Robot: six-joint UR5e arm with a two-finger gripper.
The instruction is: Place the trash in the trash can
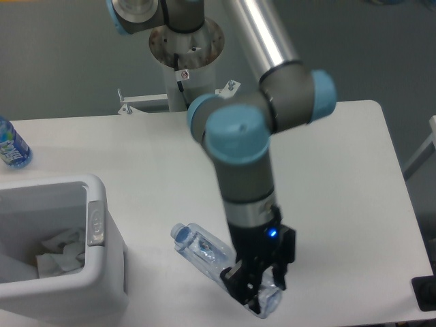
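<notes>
Gripping the crinkled plastic bottle by its base end, the pincer is pinched onto it, cap sticking out to the left. Looks like carry time: the aim is hauling it well left over the white trash can and letting go.
</notes>
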